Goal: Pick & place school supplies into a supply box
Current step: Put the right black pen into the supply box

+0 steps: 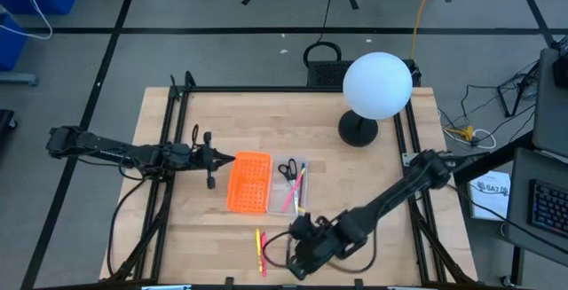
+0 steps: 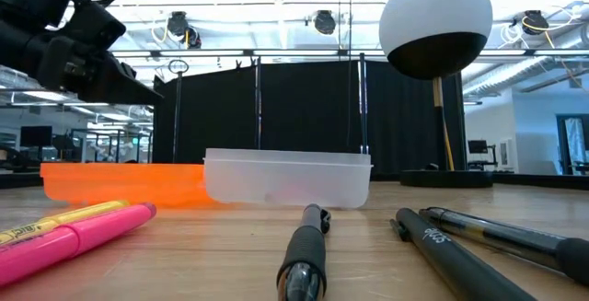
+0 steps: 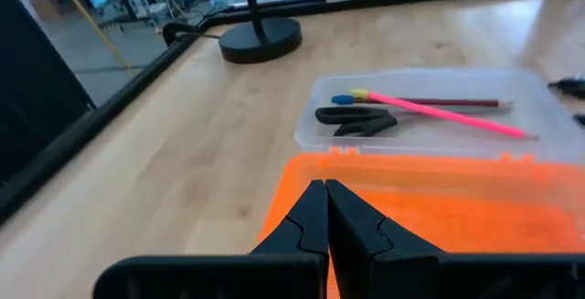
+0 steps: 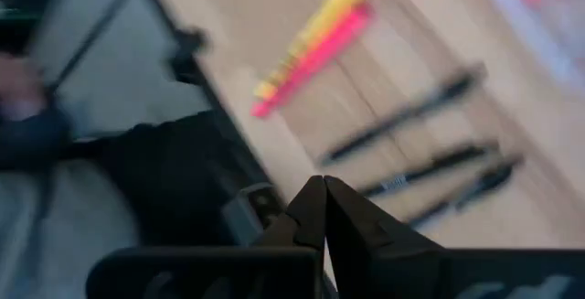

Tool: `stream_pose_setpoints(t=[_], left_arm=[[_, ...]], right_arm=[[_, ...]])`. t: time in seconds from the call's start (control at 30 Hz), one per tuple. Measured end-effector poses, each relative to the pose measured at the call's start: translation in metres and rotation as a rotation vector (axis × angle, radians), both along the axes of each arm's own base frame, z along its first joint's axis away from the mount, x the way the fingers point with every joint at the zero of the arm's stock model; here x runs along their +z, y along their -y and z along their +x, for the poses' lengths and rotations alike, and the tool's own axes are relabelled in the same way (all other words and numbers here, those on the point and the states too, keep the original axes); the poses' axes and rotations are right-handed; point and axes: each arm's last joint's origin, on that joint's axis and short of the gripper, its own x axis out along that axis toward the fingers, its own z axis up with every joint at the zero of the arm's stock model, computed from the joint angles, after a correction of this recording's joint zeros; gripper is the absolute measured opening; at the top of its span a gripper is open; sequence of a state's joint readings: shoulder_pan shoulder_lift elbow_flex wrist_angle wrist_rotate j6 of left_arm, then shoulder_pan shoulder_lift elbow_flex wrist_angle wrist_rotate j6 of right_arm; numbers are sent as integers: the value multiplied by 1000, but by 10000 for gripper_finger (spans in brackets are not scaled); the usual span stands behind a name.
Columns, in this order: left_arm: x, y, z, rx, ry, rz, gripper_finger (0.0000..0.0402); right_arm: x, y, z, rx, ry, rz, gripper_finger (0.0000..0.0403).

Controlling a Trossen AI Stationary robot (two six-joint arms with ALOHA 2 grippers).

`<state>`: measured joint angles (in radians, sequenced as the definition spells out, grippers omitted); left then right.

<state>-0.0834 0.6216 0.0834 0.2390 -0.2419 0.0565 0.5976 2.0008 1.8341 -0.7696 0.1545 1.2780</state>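
Grey floor [image 1: 222, 24], black curtain [image 2: 276, 117], ceiling lights [image 2: 322, 20]

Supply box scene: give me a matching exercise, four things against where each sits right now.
Things:
1. scissors
2. pink and yellow markers
3. black pens
4. left gripper

Places:
A. bare table, at the near edge, beside the right gripper
B. in the clear box
C. shut, at the edge of the orange tray
D. bare table, in front of the orange tray

Pairs: 1-B, 2-D, 3-A, 4-C
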Motion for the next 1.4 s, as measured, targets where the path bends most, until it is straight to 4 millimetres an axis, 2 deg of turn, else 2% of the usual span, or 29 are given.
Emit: stream_pose_setpoints(t=[0.13,0.33,0.47,0.6,0.77,0.87,1.0,1.17,1.4], left_arm=[[0,1,0,-10,16,-86,6],[0,3,0,-38,25,-199,10],[0,3,0,-57,22,-200,17],[0,3,0,-74,15,-138,18],[0,2,0,-60,11,-79,19],[0,2,0,-46,12,-75,19],[0,2,0,-46,9,-76,19],[0,2,0,-41,5,-93,19],[0,2,0,-32,9,-123,19]], right_arm=[[-24,-10,-3,-129,-73,-42,0],[-28,-11,-16,-293,-33,-195,10],[-29,-10,-20,-337,-38,-235,54],[-31,2,-16,-373,-99,-218,115],[-36,14,-2,-434,-188,-79,165],[-51,10,2,-434,-300,31,167],[-66,-4,-1,-485,-394,104,159],[-80,-17,-5,-532,-416,115,156],[-105,-22,2,-529,-428,98,155]])
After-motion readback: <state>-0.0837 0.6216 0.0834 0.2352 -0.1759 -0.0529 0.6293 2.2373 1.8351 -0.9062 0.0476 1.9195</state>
